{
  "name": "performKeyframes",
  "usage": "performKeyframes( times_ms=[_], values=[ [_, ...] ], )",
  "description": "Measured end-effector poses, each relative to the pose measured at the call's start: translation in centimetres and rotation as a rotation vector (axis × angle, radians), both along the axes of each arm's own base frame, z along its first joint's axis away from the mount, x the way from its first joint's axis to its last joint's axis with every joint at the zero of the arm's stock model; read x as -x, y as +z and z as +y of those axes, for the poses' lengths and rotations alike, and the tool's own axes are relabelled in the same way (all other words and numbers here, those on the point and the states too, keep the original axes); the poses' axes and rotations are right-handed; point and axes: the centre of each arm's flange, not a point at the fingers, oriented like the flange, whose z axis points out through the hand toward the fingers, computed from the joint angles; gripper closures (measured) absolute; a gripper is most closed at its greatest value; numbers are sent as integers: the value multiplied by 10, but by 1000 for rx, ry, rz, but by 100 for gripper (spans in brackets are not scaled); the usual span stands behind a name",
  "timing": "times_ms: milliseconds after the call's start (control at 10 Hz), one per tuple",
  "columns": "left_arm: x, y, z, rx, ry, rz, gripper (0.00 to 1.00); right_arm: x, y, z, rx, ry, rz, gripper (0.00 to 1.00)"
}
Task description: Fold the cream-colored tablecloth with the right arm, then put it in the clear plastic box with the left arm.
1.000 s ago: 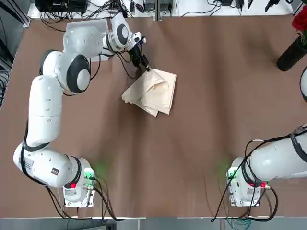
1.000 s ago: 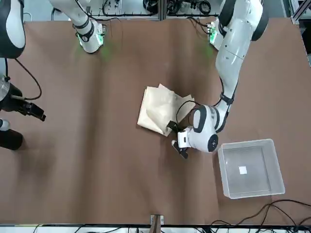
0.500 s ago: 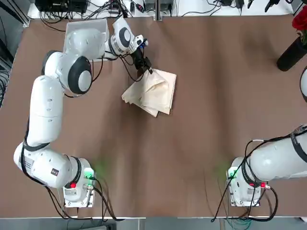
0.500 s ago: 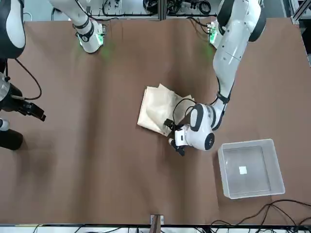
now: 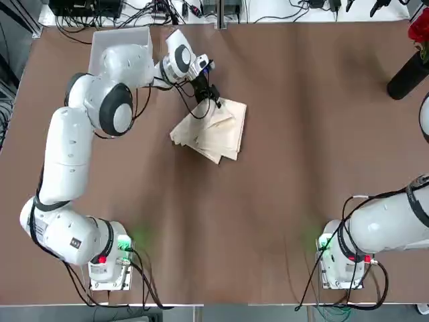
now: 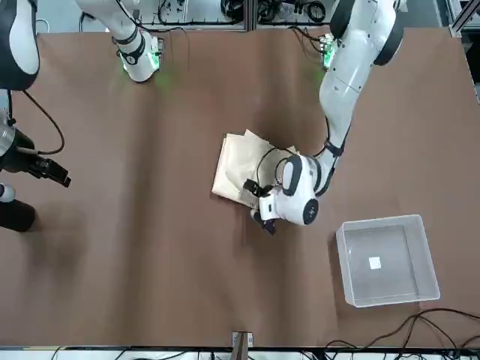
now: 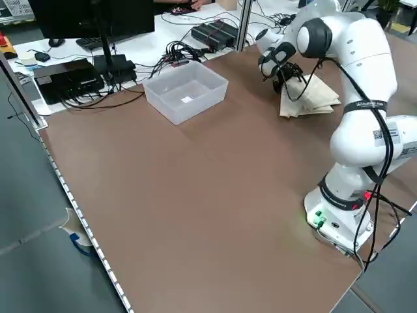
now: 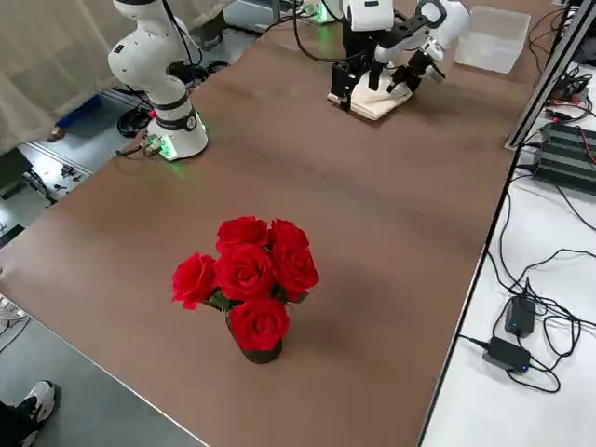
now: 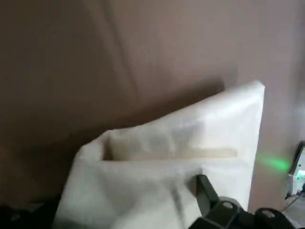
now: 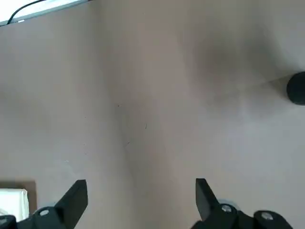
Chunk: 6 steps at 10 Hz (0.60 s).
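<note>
Now the folded cloth (image 5: 213, 131) lies on the table (image 5: 281, 168) toward its far edge, left of the middle. Over the cloth's far corner hangs the left gripper (image 5: 209, 93), fingers spread, one finger (image 9: 206, 193) low above the fabric, nothing pinched. At the table's far left corner stands the empty box (image 6: 386, 259), apart from the cloth. Beyond the right edge hangs the right gripper (image 10: 138, 205), fingers spread too.
</note>
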Motion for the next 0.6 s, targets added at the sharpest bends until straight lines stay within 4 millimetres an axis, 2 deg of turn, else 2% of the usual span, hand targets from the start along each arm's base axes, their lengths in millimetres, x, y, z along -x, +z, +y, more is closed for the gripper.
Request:
performKeyframes(
  times_ms=[200,400,600],
  values=[
    [9,1,-15,-9,12,12,1,0,0,0,0,0,0,0],
    [16,1,-25,-14,8,13,14,0,0,0,0,0,0,0],
    [16,0,-24,-16,9,15,48,0,0,0,0,0,0,0]
  ],
)
